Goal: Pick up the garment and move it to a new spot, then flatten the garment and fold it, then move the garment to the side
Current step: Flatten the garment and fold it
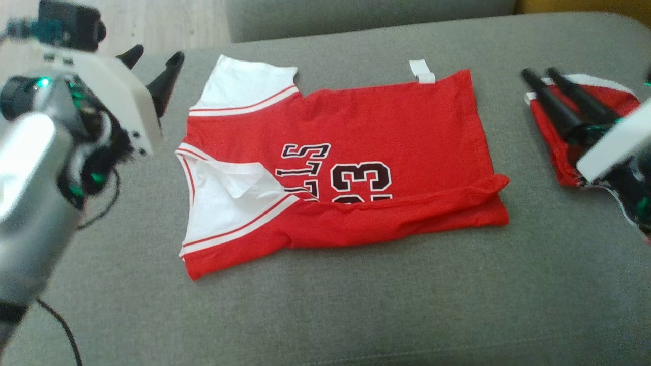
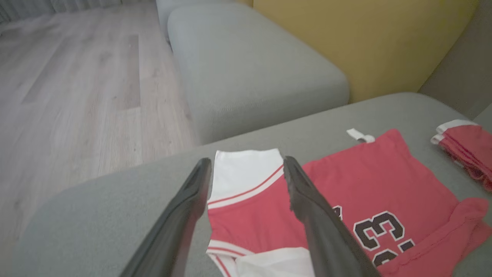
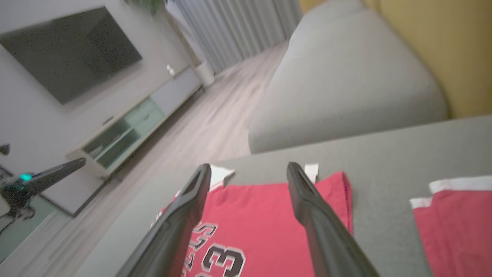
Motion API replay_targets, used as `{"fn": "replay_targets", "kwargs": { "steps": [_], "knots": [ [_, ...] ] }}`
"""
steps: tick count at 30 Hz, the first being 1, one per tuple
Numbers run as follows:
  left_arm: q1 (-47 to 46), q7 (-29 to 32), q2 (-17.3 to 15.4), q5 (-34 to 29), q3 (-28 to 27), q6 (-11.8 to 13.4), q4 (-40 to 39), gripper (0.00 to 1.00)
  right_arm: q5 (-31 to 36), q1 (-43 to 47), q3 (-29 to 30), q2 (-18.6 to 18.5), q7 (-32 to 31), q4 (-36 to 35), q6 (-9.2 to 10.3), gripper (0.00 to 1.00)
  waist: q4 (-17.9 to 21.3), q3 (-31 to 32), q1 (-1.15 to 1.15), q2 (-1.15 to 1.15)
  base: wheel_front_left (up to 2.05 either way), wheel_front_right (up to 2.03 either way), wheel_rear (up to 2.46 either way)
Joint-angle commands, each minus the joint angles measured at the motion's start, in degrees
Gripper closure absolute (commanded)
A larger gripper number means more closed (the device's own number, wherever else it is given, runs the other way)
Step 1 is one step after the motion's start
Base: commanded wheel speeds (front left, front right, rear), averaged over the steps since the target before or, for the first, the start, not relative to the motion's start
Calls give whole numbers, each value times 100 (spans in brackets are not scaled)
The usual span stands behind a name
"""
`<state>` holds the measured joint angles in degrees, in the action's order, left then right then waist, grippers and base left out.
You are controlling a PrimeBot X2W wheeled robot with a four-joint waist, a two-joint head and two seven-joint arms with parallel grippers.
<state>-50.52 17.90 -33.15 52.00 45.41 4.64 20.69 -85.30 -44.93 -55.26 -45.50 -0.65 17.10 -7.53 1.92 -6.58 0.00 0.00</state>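
The garment (image 1: pixel 356 168) is a red jersey with white sleeves and a black "23", lying on the grey sofa cushion (image 1: pixel 356 315) with its near edge folded over. My left gripper (image 1: pixel 157 52) hovers open beside the jersey's far left sleeve, holding nothing. In the left wrist view that gripper (image 2: pixel 246 161) stands open above the white sleeve of the garment (image 2: pixel 369 177). My right gripper (image 1: pixel 539 72) is open at the right, apart from the jersey. In the right wrist view its gripper (image 3: pixel 249 167) frames the garment (image 3: pixel 250 215) from above.
A second folded red-and-white cloth (image 1: pixel 585 127) lies under my right gripper, also visible as red cloth (image 3: pixel 457 223). Another grey cushion (image 2: pixel 250 69) and a yellow backrest (image 2: pixel 376 46) lie beyond. Wooden floor (image 2: pixel 77 88) drops off left; a TV (image 3: pixel 69 50) stands across the room.
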Motion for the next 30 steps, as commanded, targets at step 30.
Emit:
{"fn": "replay_targets", "kwargs": {
  "steps": [30],
  "knots": [
    [3400, -1724, 196, -493, 9, 2654, -1470, 0, 5031, 2701, 3307, 2351, -113, 1495, 4, 0, -101, -182, 0, 0, 0, 0, 0]
  ]
}}
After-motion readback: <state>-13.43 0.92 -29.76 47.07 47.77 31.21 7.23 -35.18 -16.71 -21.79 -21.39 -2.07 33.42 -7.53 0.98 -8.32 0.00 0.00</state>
